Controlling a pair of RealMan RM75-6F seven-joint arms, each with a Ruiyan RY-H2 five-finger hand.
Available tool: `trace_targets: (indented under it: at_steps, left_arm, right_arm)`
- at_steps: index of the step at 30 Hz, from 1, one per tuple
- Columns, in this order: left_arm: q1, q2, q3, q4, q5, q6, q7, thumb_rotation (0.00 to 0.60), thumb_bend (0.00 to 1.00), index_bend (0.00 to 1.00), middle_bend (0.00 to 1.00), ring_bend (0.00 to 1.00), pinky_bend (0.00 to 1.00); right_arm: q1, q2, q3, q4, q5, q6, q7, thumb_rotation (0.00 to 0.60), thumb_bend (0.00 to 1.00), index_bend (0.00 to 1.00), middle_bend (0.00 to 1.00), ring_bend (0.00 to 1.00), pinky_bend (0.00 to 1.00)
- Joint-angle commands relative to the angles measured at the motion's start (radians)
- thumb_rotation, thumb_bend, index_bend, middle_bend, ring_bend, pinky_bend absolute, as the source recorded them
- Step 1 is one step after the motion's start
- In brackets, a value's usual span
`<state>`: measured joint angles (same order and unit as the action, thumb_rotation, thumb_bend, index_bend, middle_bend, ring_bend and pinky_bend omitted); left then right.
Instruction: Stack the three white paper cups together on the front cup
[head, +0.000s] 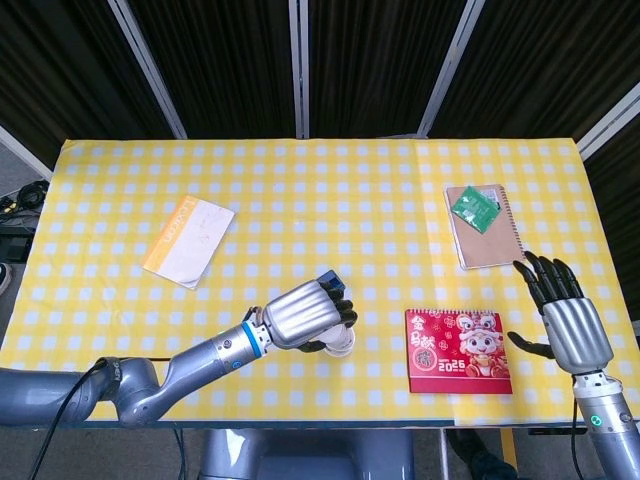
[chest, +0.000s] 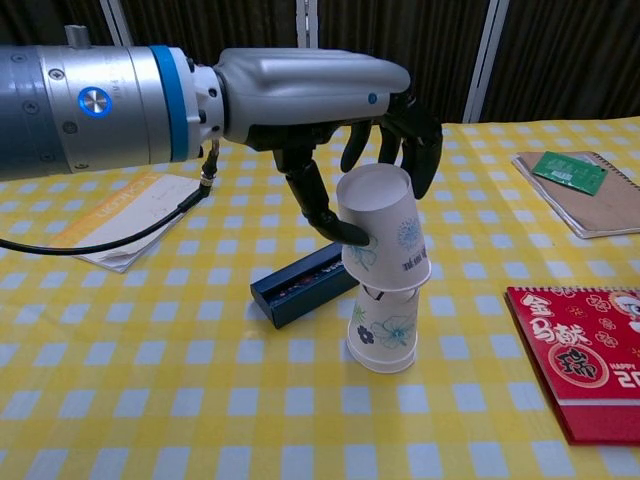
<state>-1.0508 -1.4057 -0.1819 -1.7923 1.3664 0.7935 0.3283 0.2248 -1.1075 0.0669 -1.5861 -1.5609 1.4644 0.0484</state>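
Note:
My left hand (chest: 340, 110) grips an upturned white paper cup (chest: 385, 230) with a blue flower print. The held cup sits slightly tilted over the top of the front cup (chest: 382, 335), which stands upturned on the yellow checked table (chest: 150, 400). The held cup's rim covers the front cup's upper part. From the head view the left hand (head: 305, 315) hides most of both cups, and only a bit of white cup (head: 343, 345) shows beside it. I see only these two cups. My right hand (head: 568, 322) hovers at the table's right front edge, fingers spread, holding nothing.
A dark blue box (chest: 300, 285) lies just behind and left of the cups. A red calendar (chest: 585, 355) lies to their right, with a brown notebook with a green packet (chest: 575, 195) further back. An orange-edged pad (chest: 120, 215) lies at the left.

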Motion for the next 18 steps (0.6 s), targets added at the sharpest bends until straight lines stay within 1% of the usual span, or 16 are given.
trace_targets:
  at_steps: [1, 8, 18]
  left_arm:
    - [-0.013, -0.019, -0.001, 0.012, -0.021, -0.004, 0.031, 0.6, 0.26, 0.43, 0.41, 0.36, 0.46]
    - [-0.028, -0.038, 0.005, 0.024, -0.066, -0.013, 0.082, 0.6, 0.26, 0.43, 0.41, 0.36, 0.46]
    - [-0.038, -0.061, 0.011, 0.041, -0.092, -0.018, 0.07, 0.6, 0.26, 0.42, 0.41, 0.36, 0.46]
  right_arm:
    - [-0.002, 0.001, 0.001, -0.001, -0.002, 0.002, 0.002, 0.6, 0.0, 0.0, 0.0, 0.0, 0.0]
    - [-0.005, 0.004, 0.004, -0.003, -0.004, 0.004, 0.01, 0.6, 0.0, 0.0, 0.0, 0.0, 0.0]
    - [-0.008, 0.005, 0.008, -0.005, -0.007, 0.003, 0.011, 0.6, 0.0, 0.0, 0.0, 0.0, 0.0]
